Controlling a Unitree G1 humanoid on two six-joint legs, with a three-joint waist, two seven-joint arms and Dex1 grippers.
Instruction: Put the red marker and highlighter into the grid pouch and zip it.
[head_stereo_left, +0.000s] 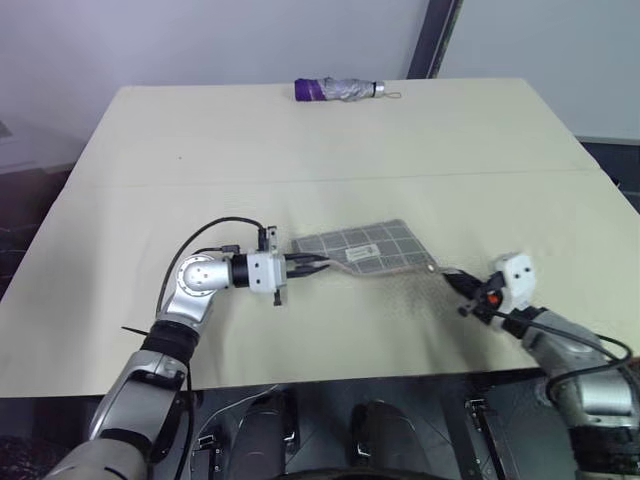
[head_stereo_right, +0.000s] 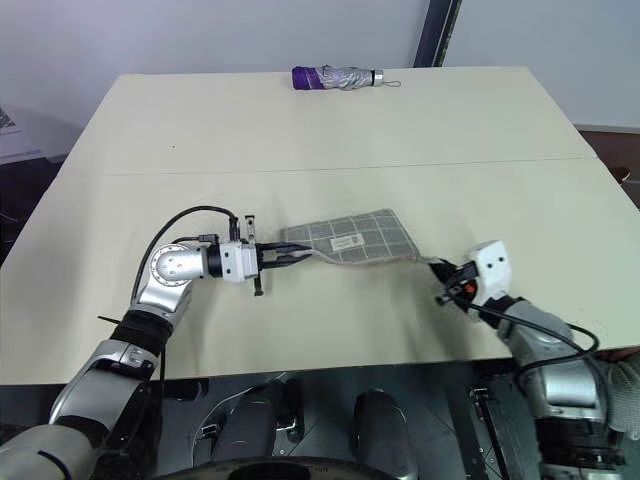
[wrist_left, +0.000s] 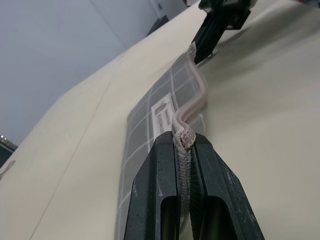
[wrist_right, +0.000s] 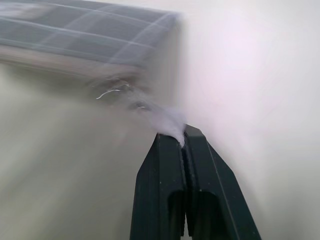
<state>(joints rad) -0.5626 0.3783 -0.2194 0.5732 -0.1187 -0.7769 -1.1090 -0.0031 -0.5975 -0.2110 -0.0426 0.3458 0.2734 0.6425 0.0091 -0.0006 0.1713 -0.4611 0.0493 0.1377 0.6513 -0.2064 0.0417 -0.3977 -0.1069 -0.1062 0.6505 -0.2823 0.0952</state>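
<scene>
Grid pouch sits tilted, its zipper edge held up, near the middle of the cream worktop, a little toward the near edge, white label facing up. Zipper edge runs along its near side, wavy in the left wrist view.

Left gripper reaches in level from the left. I see its fingers clamped tight on the left end of the pouch's zipper edge, the pale tape pinched between them.

Right gripper sits off the pouch's right corner, closer to the near right part of the worktop. Its fingers are pressed together on a pale pull tab; the right wrist view is smeared, so I cannot make out the link between tab and pouch, though the tab trails back toward the pouch's corner.

I can't pick out the red marker or the highlighter anywhere on the worktop; whether they are inside the pouch I cannot tell.

Other items: a folded purple-and-silver umbrella lies at the far edge of the worktop, well apart from the pouch and both arms. A seam crosses the worktop between umbrella and pouch. A dark upright post stands behind the far edge. Nothing lies between the grippers and the pouch.
</scene>
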